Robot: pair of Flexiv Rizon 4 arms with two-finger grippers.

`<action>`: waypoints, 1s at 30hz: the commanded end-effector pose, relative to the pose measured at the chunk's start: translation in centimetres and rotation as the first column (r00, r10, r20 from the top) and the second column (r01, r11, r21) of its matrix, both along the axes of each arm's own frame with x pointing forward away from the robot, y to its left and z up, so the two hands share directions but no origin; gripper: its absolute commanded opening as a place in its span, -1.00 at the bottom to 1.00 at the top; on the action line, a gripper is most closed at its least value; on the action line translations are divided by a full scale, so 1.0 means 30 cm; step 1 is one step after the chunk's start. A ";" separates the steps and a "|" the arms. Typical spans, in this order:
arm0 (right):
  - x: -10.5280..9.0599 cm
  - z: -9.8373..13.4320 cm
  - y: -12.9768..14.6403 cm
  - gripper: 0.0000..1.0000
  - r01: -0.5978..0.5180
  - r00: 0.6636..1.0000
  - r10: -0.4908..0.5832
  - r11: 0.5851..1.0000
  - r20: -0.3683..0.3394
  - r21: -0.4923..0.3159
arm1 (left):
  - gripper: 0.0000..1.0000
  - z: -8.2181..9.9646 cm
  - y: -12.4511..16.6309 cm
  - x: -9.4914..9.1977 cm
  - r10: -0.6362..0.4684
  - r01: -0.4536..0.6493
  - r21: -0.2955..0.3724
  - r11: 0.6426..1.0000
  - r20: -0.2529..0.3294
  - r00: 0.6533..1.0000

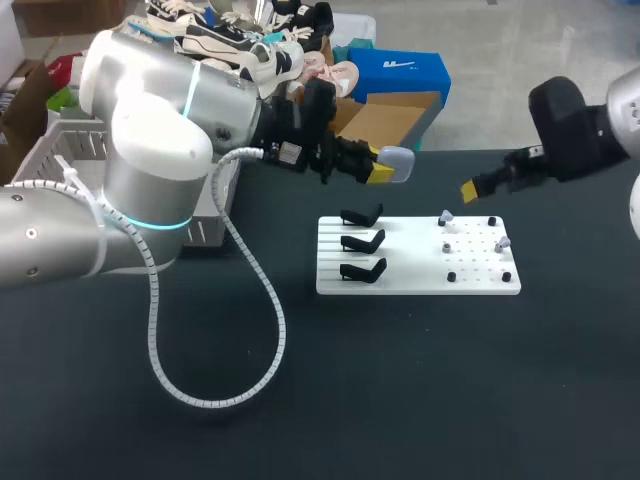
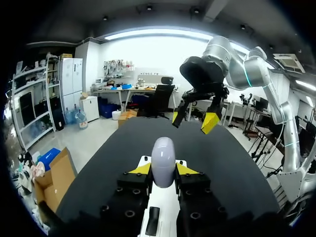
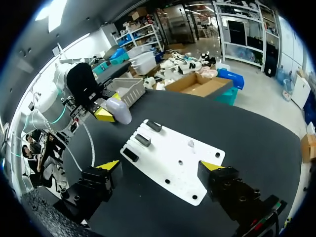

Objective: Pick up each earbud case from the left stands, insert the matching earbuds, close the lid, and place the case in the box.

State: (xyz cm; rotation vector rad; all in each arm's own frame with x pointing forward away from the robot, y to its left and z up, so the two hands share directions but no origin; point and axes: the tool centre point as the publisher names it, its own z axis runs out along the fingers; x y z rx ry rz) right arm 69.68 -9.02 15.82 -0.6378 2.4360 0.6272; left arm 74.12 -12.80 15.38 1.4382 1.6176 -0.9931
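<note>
My left gripper is shut on a pale grey earbud case, held in the air above the far edge of the white board. In the left wrist view the closed case stands upright between the yellow fingertips. Three black stands on the board's left side hold nothing. Small grey earbuds sit on pegs on its right side. My right gripper hangs open above the board's far right corner, facing the case, with nothing in it. From the right wrist, the case shows beyond the board.
A grey slatted crate stands at the table's far left, behind my left arm. A white cable loops from that arm across the dark tabletop, left of the board. An open cardboard box sits just past the far edge.
</note>
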 end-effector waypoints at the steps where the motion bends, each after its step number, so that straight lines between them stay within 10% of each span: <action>1: 0.059 -0.008 0.048 1.00 -0.071 0.997 0.072 0.996 -0.027 0.047 | -1.00 -0.008 -0.034 -0.013 0.024 -0.024 0.018 1.000 0.032 0.999; 30: 0.142 -0.032 0.137 1.00 -0.163 0.986 0.165 0.983 -0.018 0.085 | -1.00 -0.035 -0.080 -0.036 0.068 -0.078 0.094 0.993 0.100 0.993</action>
